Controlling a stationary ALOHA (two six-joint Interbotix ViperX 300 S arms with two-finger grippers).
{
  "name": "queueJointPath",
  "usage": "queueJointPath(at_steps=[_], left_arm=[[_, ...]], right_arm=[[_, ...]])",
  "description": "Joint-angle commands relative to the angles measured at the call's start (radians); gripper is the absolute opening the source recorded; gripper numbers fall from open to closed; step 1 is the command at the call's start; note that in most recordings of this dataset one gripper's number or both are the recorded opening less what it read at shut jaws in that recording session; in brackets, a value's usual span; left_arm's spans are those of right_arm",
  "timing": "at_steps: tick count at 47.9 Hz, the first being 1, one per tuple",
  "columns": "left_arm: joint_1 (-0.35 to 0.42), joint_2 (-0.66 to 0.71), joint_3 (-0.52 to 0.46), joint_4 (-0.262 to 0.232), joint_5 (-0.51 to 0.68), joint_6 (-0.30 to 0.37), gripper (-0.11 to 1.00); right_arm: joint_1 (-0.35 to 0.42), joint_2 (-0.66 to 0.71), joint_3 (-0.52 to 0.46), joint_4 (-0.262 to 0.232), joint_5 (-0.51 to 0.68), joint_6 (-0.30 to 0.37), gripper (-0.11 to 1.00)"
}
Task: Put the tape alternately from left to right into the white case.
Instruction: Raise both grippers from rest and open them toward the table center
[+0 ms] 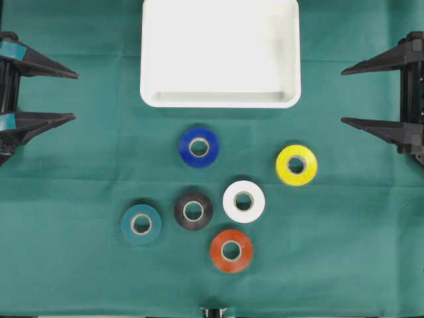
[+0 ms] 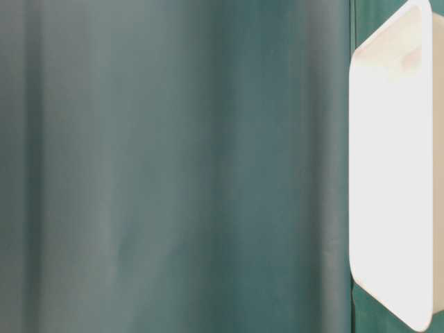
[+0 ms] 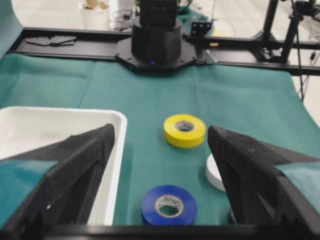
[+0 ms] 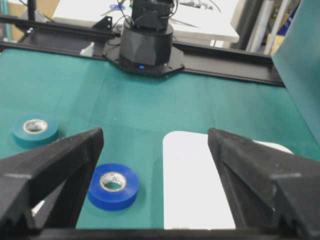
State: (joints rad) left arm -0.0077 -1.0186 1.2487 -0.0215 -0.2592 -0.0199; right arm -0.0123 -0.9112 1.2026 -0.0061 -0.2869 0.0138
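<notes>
Several rolls of tape lie flat on the green cloth below the white case, which holds nothing: blue, yellow, white, black, teal and orange-red. My left gripper stands open at the far left edge with nothing between its fingers. My right gripper stands open at the far right edge, also bare. The left wrist view shows the blue roll, the yellow roll and the case's corner. The right wrist view shows the blue roll, the teal roll and the case.
A green cloth covers the whole table. The arm bases stand at the far ends, beyond black rails. The table-level view shows only blurred green cloth and the white case at the right.
</notes>
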Motion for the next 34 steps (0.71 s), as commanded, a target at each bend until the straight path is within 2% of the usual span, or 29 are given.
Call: queueJointPath(at_steps=[1, 15, 34], left_arm=[[-0.003, 0.017, -0.015, -0.002, -0.003, 0.002, 0.89], [-0.003, 0.173, -0.074, -0.002, 0.002, -0.002, 0.89], [-0.003, 0.356, -0.164, -0.006, 0.086, -0.012, 0.89]], right_arm=[[-0.002, 0.017, -0.014, 0.0, 0.002, 0.002, 0.78], [-0.003, 0.147, -0.075, 0.0, 0.055, 0.002, 0.78], [-0.003, 0.281, -0.14, 0.002, 0.115, 0.003, 0.78]])
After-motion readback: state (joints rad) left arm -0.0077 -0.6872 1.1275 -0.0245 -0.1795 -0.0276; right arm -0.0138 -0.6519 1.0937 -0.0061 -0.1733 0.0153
